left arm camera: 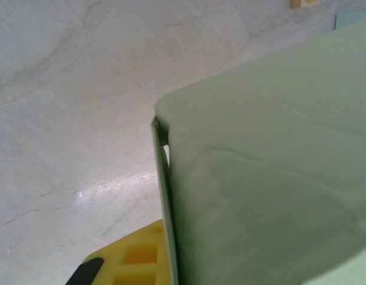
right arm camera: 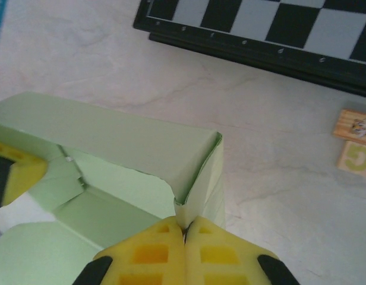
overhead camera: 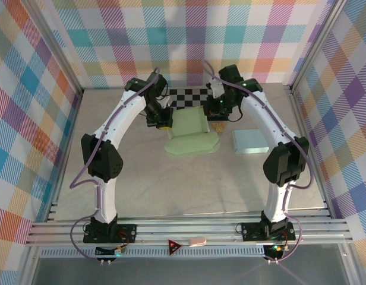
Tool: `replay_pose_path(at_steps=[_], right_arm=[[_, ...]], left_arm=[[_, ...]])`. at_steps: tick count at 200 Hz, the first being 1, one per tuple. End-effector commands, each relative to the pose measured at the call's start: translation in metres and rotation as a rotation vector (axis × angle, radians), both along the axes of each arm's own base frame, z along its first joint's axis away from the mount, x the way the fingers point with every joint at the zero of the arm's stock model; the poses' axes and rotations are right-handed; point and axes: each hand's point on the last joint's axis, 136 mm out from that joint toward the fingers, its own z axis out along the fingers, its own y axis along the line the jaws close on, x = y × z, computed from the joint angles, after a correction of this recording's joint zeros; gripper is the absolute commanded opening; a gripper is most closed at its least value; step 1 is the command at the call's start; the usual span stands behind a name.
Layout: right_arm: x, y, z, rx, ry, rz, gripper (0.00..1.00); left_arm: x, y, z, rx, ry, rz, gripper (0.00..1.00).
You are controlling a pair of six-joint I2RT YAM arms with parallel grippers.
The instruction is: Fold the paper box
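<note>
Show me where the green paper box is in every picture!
Top external: green paper box in the middle, between the arms.
Left wrist: it covers the right side.
Right wrist: it sits left, corner pinched by the right claw.
Shared landmark: the pale marbled table.

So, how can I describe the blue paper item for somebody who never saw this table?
Find the black-and-white checkerboard at the far edge of the table. In front of it sits the pale green paper box, and to the right of that lies the blue item. It alone is pale blue and flat, lying apart from the box.
</note>
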Motion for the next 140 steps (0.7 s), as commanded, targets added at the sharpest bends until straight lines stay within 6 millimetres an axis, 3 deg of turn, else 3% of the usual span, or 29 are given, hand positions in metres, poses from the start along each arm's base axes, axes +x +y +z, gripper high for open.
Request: replay_pose_path(at_steps=[1,65,102,140], right_arm=[[0.004,0.000,-0.009,-0.150,-0.035,-0.076,0.00],[0.000,-0.016,-0.008,-0.483,-0.165,-0.274,0.00],[-0.002,-0.006,-0.002,-0.492,-0.221,-0.265,0.00],[-0.008,0.013,0.008,-0.344,-0.186,-0.180,0.00]], left_arm=[[0.000,-0.015,0.014,-0.064,-0.024,-0.036,0.00],[0.001,-0.015,0.014,-0.066,-0.025,-0.033,0.00],[0.002,-0.016,0.014,-0.071,-0.027,-0.030,0.00],[0.002,-0.015,0.015,-0.080,-0.022,-0.019,0.00]])
